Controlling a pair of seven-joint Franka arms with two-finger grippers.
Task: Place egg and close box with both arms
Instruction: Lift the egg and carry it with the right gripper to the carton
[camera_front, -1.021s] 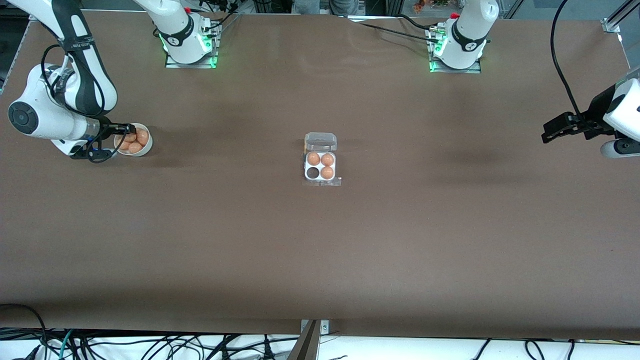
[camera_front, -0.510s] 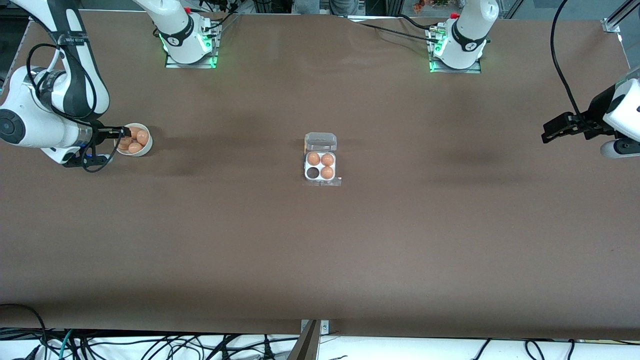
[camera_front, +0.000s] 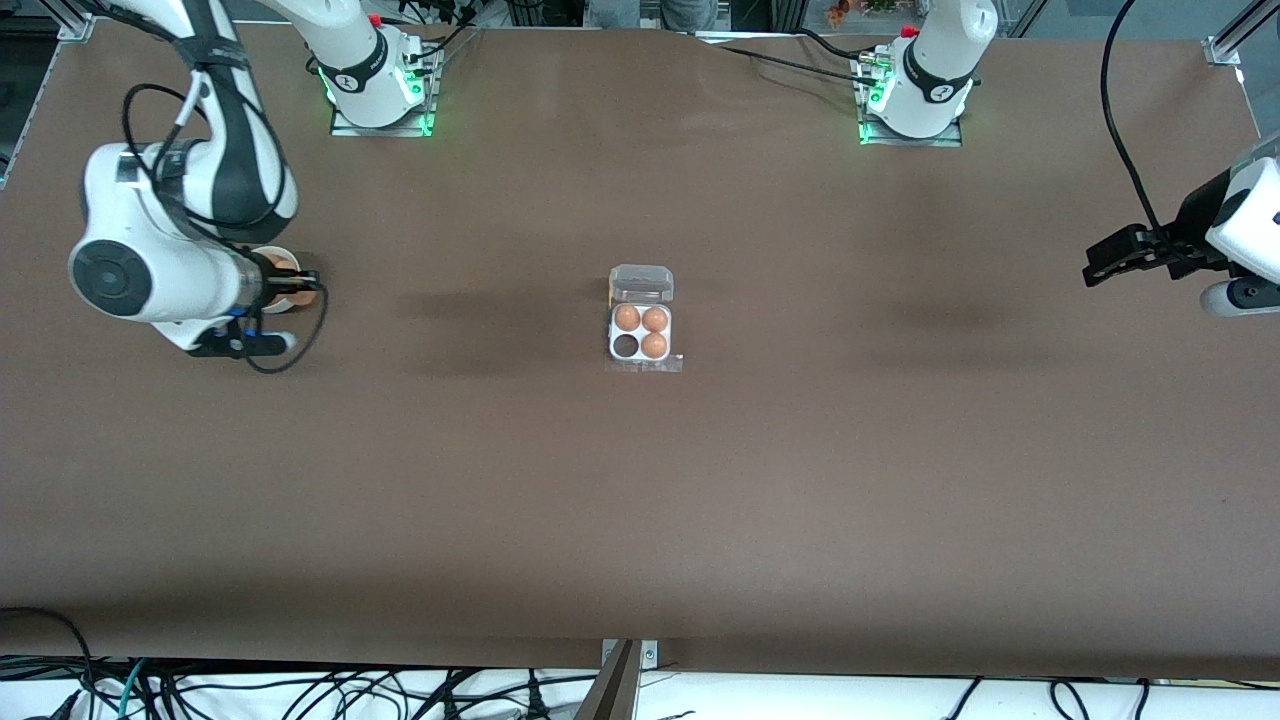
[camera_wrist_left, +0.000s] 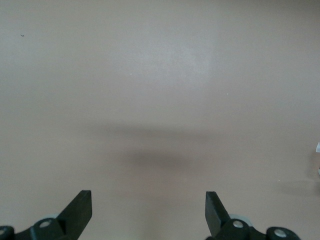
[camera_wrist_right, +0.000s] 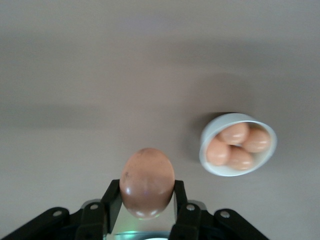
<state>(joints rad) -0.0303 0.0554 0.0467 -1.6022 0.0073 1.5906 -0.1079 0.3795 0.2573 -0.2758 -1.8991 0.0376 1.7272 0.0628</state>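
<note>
My right pincer (camera_wrist_right: 145, 210) grips the egg (camera_wrist_right: 147, 182) above the bowl (camera_wrist_right: 238, 145); my left pincer (camera_wrist_left: 148, 210) waits wide open over the bare bench (camera_front: 800, 480).

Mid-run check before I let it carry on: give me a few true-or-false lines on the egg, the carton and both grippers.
1. The right gripper holds an egg. True.
2. All four cells of the box are filled. False: three hold eggs; one cell nearer the front camera, toward the right arm's end, is empty.
3. The box's clear lid is shut. False: it lies folded open.
4. The bowl has no eggs in it. False: several eggs are in it.
5. The left gripper is open and empty, waiting over bare table. True.
</note>
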